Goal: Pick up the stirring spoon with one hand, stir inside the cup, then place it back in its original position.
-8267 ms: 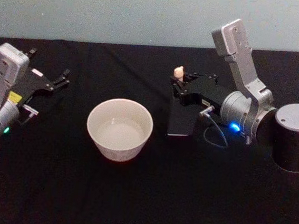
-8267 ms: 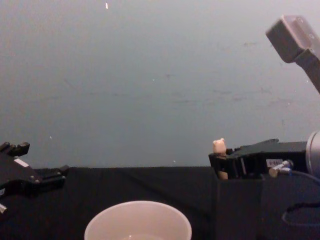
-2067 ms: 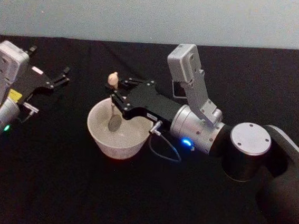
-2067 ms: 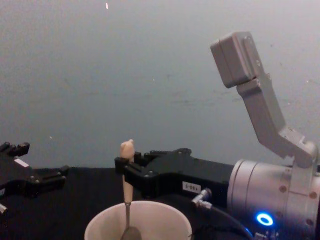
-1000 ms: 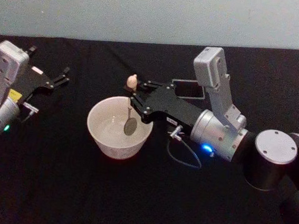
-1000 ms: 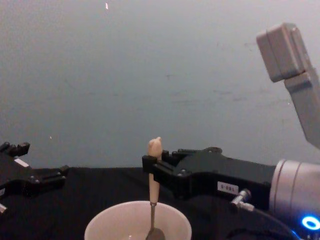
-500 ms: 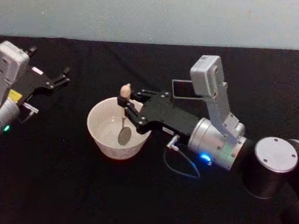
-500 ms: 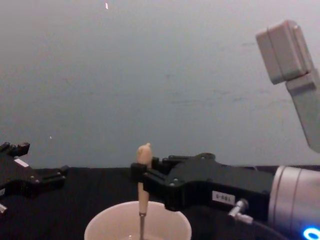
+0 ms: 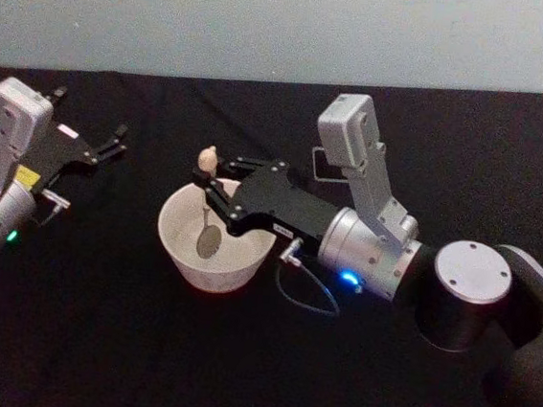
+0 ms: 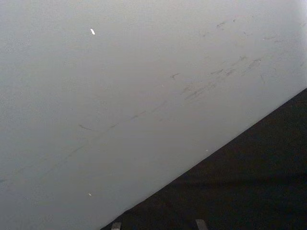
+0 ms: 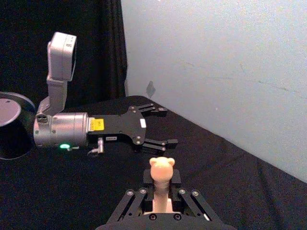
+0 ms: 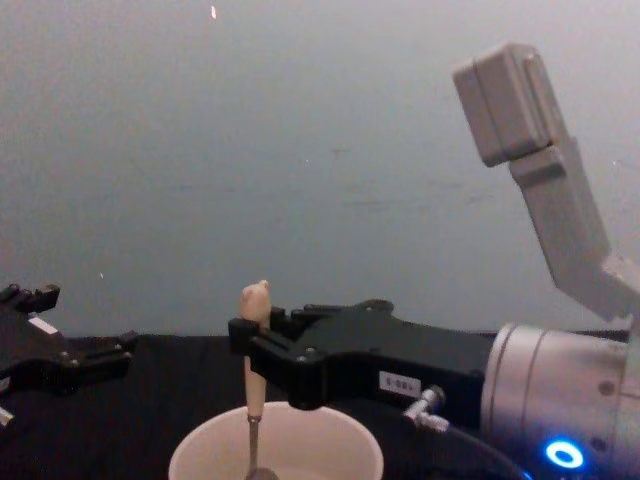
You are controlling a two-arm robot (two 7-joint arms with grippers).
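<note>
Readable text: none, nothing legible | white tag [image 12: 397, 381] on the right gripper [image 12: 247, 336] body: short dark code, characters too small to make out | yellow sticker [image 9: 26, 176] on the left gripper [image 9: 90, 114] body: print unreadable | pale strip [image 9: 67, 131] near its fingers: unreadable too

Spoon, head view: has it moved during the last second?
Yes. Held by the right gripper, the spoon moved left, from near the cup's middle to slightly left of it.
</note>
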